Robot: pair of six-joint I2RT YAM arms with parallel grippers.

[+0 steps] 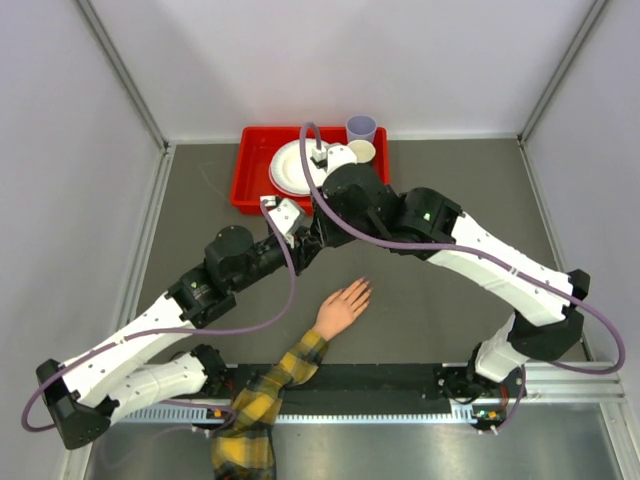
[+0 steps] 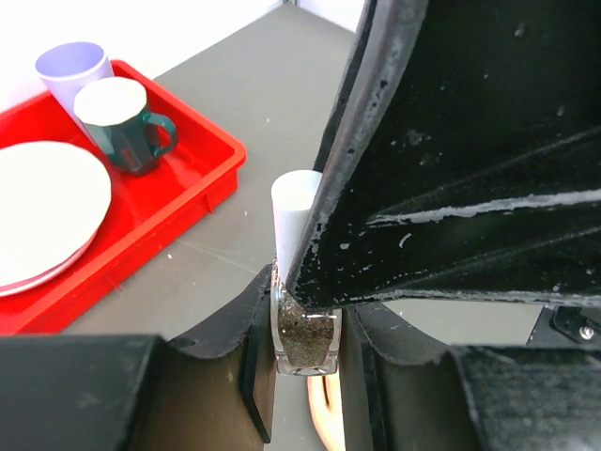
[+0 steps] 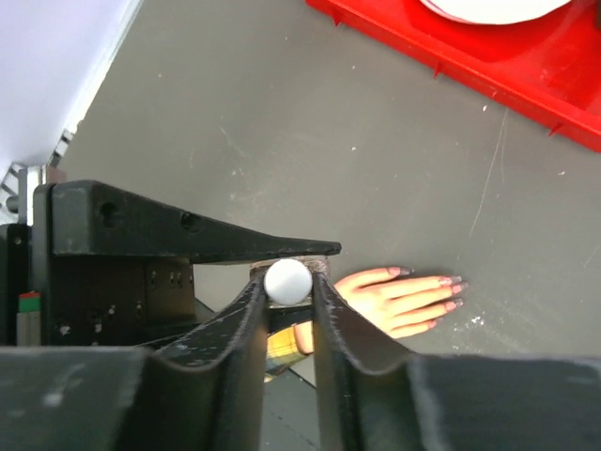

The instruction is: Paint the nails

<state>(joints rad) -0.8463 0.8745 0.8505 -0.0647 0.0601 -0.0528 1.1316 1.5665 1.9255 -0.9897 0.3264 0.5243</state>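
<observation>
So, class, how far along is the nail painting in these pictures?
Done: left tool grips the small clear bottle, right tool is clamped on its white cap. In hand: getting the cap off, seemingly. Left: brushing the nails of the mannequin hand; no brush is out yet.

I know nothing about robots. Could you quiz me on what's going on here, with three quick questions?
1. True or false: the left gripper holds the small clear bottle.
2. What does the right gripper clamp? A) the white cap B) a plate C) the sleeve
3. Fill in: the mannequin hand lies palm ___, nails showing.
Key: 1 true; 2 A; 3 down.
</observation>
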